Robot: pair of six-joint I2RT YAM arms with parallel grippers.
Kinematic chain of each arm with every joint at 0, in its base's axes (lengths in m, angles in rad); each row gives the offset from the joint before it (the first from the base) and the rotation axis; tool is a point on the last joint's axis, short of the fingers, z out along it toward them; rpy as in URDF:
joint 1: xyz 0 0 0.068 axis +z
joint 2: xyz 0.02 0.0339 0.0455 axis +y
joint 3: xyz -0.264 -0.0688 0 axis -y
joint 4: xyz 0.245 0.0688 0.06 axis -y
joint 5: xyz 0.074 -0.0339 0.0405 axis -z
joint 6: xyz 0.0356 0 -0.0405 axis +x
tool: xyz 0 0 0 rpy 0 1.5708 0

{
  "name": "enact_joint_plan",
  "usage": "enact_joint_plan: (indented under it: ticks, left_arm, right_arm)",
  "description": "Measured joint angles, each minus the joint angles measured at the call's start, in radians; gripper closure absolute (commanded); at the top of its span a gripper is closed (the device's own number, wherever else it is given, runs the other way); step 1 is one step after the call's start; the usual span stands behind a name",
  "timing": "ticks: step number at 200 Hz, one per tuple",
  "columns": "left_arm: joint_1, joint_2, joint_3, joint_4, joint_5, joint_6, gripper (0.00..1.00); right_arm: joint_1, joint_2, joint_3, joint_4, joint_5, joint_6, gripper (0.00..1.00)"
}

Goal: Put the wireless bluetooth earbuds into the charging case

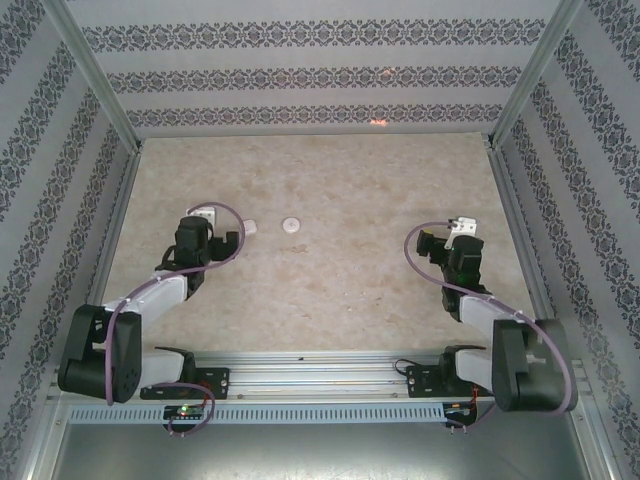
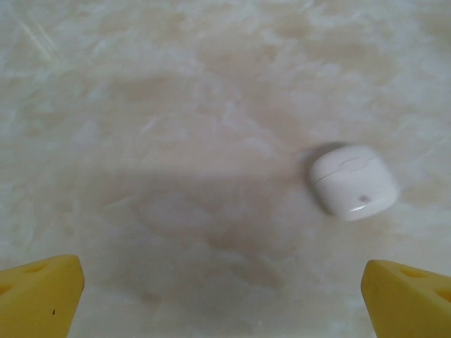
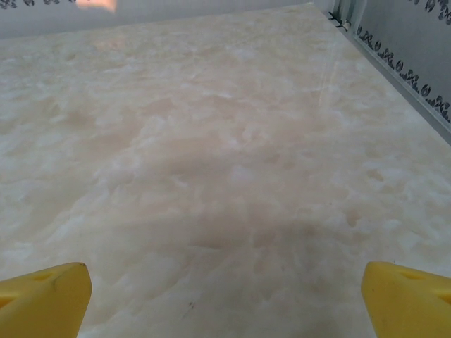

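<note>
Charging case (image 2: 352, 183) lies free on the worktop (image 2: 176, 141), ahead of the left tool (image 2: 224, 303) and off to the right in the wrist view, touching neither yellow fingertip (image 2: 39, 296). That tool's jaws stand wide apart, gripping nothing. From above, the case sits just beside the left tool, with a flat round white disc (image 1: 291, 224) near it, further right. The right tool (image 3: 225, 299) — jaws likewise spread, empty — points across the marbled worktop, the patterned right wall (image 3: 402, 70) alongside.
</note>
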Motion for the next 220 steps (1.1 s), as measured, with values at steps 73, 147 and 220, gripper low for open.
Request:
enact_joint_plan:
  ticks: [73,147,220]
  left_arm:
    - [0.044,0.26,-0.229,0.735,0.068,0.101,0.0]
    - [0.095,0.312,-0.082,0.75,0.09,0.092,0.0]
    - [0.102,0.308,-0.082,0.691,0.101,0.089,0.0]
  right_arm:
    - [0.008,0.276,0.051,0.248,-0.039,-0.015,0.02]
    - [0.051,0.283,0.104,0.241,-0.015,-0.06,0.02]
    - [0.051,0.283,0.105,0.241,-0.015,-0.067,0.02]
